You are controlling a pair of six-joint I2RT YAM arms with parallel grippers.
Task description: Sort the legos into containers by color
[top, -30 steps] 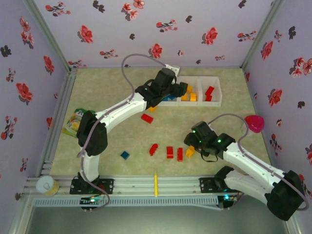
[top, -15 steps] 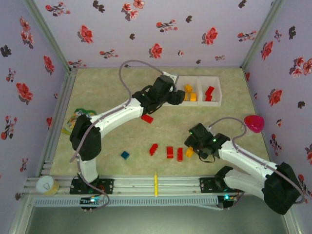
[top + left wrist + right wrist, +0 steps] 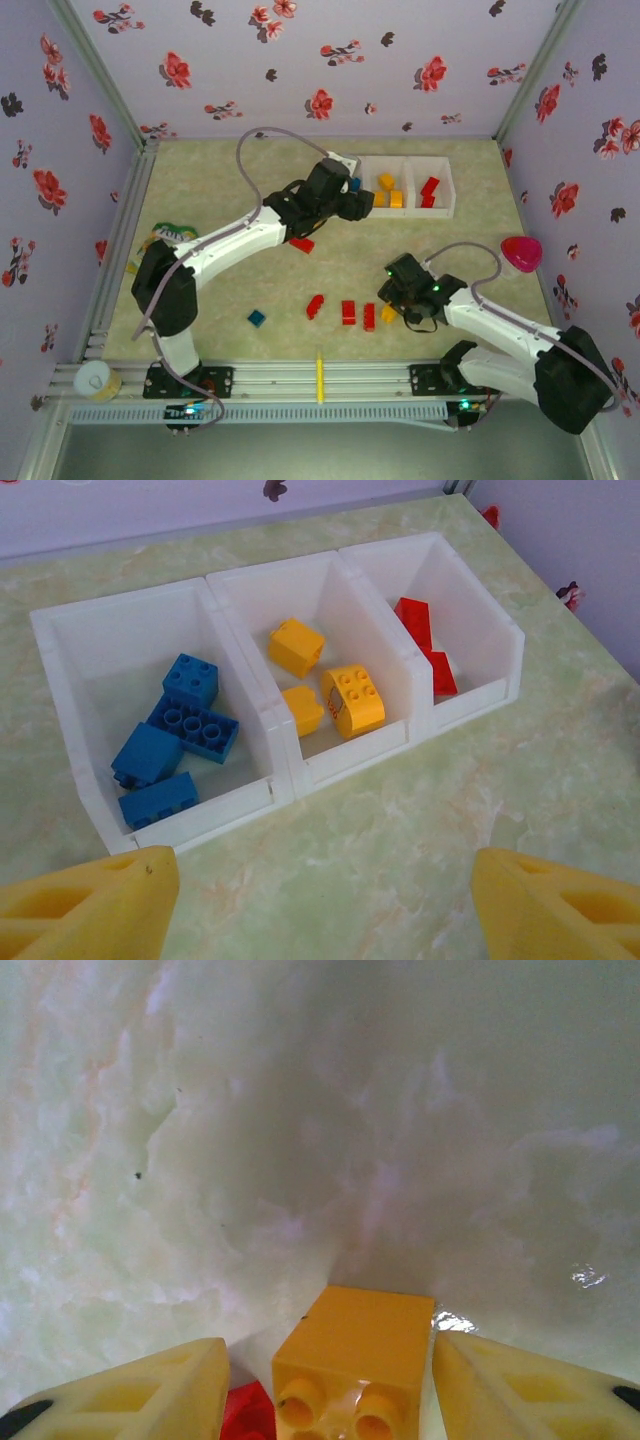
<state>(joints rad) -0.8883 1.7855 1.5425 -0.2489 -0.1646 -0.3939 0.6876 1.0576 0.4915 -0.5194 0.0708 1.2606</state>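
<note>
Now, right tool (image 3: 328, 1345) wide astride yellow brick (image 3: 352, 1352); left tool (image 3: 320, 865) wide before 3 bins (image 3: 287, 742).

Glossy plastic yellow lego (image 3: 353, 1365) on smooth marbled table (image 3: 300, 1110).

Three joined white plastic bin compartments (image 3: 285, 745) are seen in a row. Four blue plastic bricks (image 3: 190, 730) are counted in one end compartment, three yellow plastic bricks (image 3: 352, 700) in the middle, two red plastic bricks (image 3: 415, 620) in the other end. Loose on the marbled green table (image 3: 220, 180), four loose red bricks (image 3: 348, 312), one loose blue brick (image 3: 257, 318) and one loose yellow brick (image 3: 388, 312) are counted.
</note>
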